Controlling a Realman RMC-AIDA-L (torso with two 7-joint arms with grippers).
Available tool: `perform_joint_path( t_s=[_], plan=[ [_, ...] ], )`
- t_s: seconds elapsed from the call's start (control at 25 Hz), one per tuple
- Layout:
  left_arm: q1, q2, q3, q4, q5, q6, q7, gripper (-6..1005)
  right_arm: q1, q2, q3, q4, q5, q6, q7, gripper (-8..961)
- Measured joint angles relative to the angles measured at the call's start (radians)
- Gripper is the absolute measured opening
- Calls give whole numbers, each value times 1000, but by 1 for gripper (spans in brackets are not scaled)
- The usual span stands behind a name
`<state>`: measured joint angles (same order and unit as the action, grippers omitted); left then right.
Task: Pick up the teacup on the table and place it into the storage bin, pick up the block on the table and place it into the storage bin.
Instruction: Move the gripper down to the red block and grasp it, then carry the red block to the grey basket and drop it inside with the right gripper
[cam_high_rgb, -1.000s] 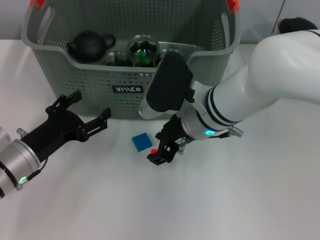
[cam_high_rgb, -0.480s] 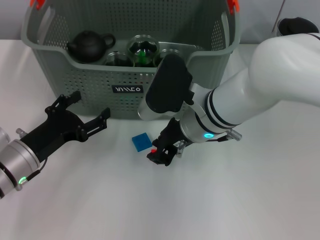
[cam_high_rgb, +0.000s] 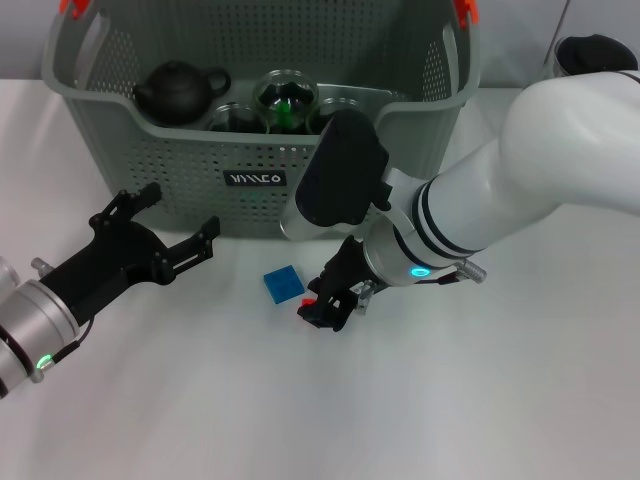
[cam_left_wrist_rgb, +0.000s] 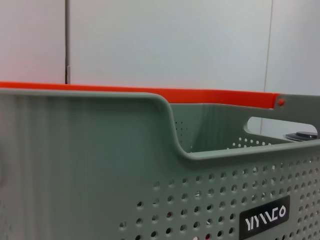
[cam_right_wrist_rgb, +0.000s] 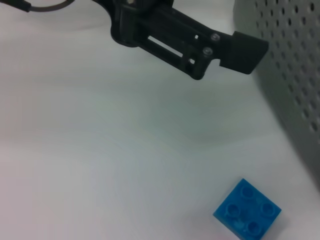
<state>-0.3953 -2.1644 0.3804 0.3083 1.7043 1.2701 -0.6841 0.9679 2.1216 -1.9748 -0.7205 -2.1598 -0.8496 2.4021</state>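
Head view placed the right gripper (cam_high_rgb: 327, 305), a black two-fingered claw on the white arm, low over the white table (cam_high_rgb: 480, 400), just beside the small blue studded plastic block (cam_high_rgb: 284, 284) and not touching it. Its fingers looked only slightly parted and had a small red object between them, though the arm's bulk hid much of them. To take the block well, the gripper would probably need to shift over it so that the jaws straddle two opposite flat sides, descend squarely, and close on the walls rather than the studs; a skewed approach could nudge the light block across the smooth surface. Off on the robot's left, the left gripper (cam_high_rgb: 155, 240) hung above the table with its black fingers spread wide and empty, well apart from the block. Farther back stood the large grey-green perforated plastic storage bin (cam_high_rgb: 130, 150) with orange handle clips, the block lying just in front of its front wall. Inside the bin sat a dark round teapot (cam_high_rgb: 180, 92) and some glass vessels (cam_high_rgb: 285, 100); whether one was the teacup could not be told.
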Motion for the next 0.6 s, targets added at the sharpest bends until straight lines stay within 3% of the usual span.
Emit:
perform_joint_path(
  t_s=[0.6],
  plan=[
    [1,0,0,0,0,0,0,931,5,-4,-31,10,71,-15,-50,158]
  ],
)
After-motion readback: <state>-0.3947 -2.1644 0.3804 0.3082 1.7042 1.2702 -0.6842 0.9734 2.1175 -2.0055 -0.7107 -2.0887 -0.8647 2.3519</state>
